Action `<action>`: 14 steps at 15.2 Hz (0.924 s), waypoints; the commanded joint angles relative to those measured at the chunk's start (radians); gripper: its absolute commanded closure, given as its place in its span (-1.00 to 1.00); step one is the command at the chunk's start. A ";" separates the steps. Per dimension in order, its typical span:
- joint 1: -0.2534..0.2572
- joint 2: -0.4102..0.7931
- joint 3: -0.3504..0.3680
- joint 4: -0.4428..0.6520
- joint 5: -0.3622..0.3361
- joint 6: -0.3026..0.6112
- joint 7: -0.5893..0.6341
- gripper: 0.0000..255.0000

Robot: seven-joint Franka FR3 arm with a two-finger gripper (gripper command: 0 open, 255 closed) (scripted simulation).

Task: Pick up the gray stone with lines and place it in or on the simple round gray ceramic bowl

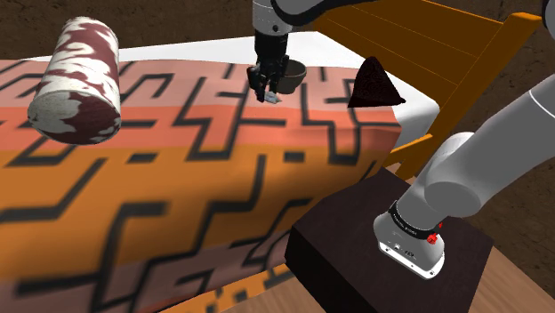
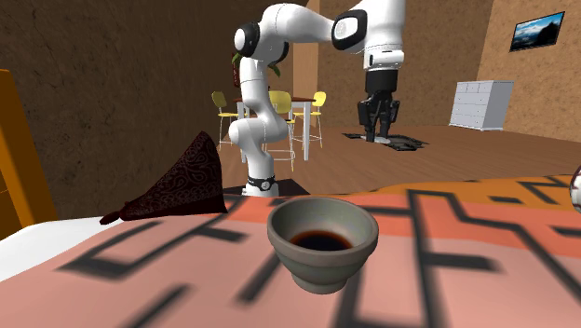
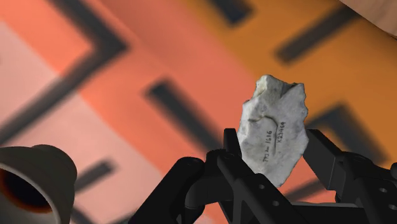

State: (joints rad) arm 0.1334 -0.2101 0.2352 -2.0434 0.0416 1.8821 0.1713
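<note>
A pale gray stone [image 3: 273, 130] with thin dark marks sits clasped between my black fingers in the wrist view, lifted above the orange patterned cover. In the shoulder view my gripper [image 1: 268, 94] hangs over the bed with a small light piece, the stone [image 1: 272, 100], at its tips. The round gray bowl [image 1: 292, 75] stands just behind the gripper and to the shoulder view's right. The bowl [image 2: 322, 240] is near in the second exterior view, upright, dark inside, with the gripper [image 2: 380, 130] raised behind it. The bowl's rim [image 3: 32, 184] shows beside the fingers.
A bed cover [image 1: 178, 178] with an orange, pink and black maze pattern spreads under the arm. A maroon-and-white bolster [image 1: 77, 82] lies at the shoulder view's left. A dark triangular cushion [image 1: 375, 84] stands near the bowl. An orange bed frame [image 1: 445, 53] runs behind.
</note>
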 commanded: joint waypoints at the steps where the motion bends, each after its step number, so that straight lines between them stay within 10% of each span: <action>1: -0.016 0.016 -0.022 0.021 -0.007 -0.006 -0.035 1.00; 14: -0.142 0.241 -0.168 0.282 -0.039 -0.047 -0.295 1.00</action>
State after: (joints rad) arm 0.0009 0.0079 0.0766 -1.7862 0.0029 1.8379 -0.1036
